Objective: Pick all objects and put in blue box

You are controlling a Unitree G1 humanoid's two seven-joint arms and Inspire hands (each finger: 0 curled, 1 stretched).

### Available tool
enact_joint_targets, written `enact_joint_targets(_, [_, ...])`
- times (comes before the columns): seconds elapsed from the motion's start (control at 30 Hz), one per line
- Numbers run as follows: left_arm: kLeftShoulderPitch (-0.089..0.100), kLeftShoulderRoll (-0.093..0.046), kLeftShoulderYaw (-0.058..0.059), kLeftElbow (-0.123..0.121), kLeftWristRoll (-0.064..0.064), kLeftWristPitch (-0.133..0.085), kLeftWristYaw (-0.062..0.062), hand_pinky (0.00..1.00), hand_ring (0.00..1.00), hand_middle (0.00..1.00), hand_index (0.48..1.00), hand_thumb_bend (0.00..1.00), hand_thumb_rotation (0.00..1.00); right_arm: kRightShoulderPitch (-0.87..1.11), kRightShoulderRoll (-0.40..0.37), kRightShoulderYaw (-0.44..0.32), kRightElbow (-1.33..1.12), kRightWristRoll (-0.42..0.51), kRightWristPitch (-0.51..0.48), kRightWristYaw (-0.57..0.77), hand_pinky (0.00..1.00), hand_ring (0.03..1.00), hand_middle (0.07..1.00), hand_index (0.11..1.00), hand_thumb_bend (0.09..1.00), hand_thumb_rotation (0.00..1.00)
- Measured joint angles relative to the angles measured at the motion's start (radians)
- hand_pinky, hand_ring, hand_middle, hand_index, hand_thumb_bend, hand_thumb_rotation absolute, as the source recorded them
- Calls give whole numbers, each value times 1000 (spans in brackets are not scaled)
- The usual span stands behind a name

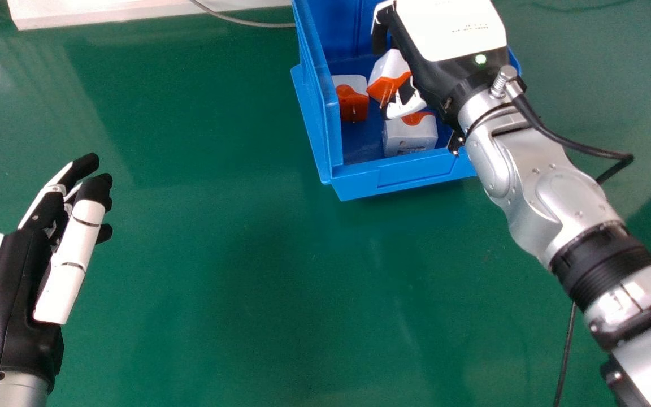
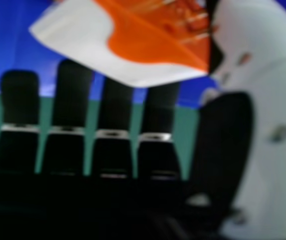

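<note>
right hand (image 1: 407, 107): fingers (image 2: 20, 100) straight, only slightly spread; grip contact unclear
white-and-orange cuboid plug adapter (image 1: 385, 86): tilted, between thumb and fingers, inside blue plastic box (image 1: 410, 174)
nearer hand: right; left hand (image 1: 14, 282) well apart

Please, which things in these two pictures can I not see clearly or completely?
- Far end of the blue box: cut off by the head view's top edge.
- Inside of the box's right side: hidden in the head view by the right hand.
- Fine details of the tilted white-and-orange block: blurred in the right hand view.
- Its underside contact: hidden in the head view by the thumb.
</note>
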Motion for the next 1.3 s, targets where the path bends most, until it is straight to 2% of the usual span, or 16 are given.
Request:
enact_joint_targets(0.27, [22,-1,0,-26,-1,0,-2,812,864,871,884,596,887,-107,17,44,172,3,-1,-20,338,446,494,457,499,0])
enact_joint_targets(0.47, [38,-5,0,-29,-2,-3,-7,814,863,872,885,596,891,-169,33,77,272,4,-12,-52,342,442,498,443,500,0])
enact_joint_targets(0.53, [44,-6,0,-29,-2,-10,-8,814,863,872,885,596,891,-173,36,80,286,6,-20,-61,342,442,498,443,500,0])
enact_joint_targets(0.63, [48,-7,0,-29,-2,-18,-8,813,862,870,883,595,894,-173,44,80,307,18,-22,-67,343,441,503,445,500,0])
enact_joint_targets(0.8, [47,-9,-3,-30,-2,-20,-8,811,861,869,882,594,896,-173,51,61,304,80,-11,-39,341,446,524,466,497,0])
enact_joint_targets(0.83, [47,-9,-3,-30,-2,-20,-8,810,860,868,881,594,896,-173,51,58,298,91,-1,-21,435,552,619,568,511,37])
enact_joint_targets(0.87, [47,-9,-4,-30,-2,-20,-8,810,860,868,881,594,896,-173,51,58,295,93,8,-6,435,552,619,568,511,37])
enact_joint_targets(0.9, [46,-9,-5,-30,-2,-20,-8,809,859,868,880,595,897,-173,50,60,294,92,16,3,512,640,696,655,519,85])
enact_joint_targets(0.93, [44,-9,-6,-30,-2,-20,-8,809,859,868,880,595,897,-172,49,64,293,89,25,7,512,640,696,655,519,85])
enact_joint_targets(1.0, [40,-9,-9,-30,-1,-20,-8,806,857,866,878,597,897,-168,40,82,280,74,42,7,634,770,805,779,525,218])
enact_joint_targets(1.03, [37,-9,-10,-29,-1,-20,-8,806,857,866,878,597,897,-167,36,90,272,69,50,7,634,770,805,779,525,218])
enact_joint_targets(1.07, [33,-9,-11,-29,-1,-20,-8,804,856,865,877,598,897,-167,32,96,268,67,52,7,688,816,844,823,524,286])
enact_joint_targets(1.1, [28,-9,-12,-29,-1,-20,-8,804,856,865,877,598,897,-165,29,105,263,66,57,6,688,816,844,823,524,286])
enact_joint_targets(1.27, [10,-8,-12,-23,2,-19,-5,796,852,861,872,601,891,-156,21,133,254,44,66,1,891,952,960,954,528,628])
enact_joint_targets(1.3, [8,-8,-12,-21,2,-19,-4,796,851,861,872,601,891,-156,20,135,254,45,66,0,906,962,968,963,530,657])
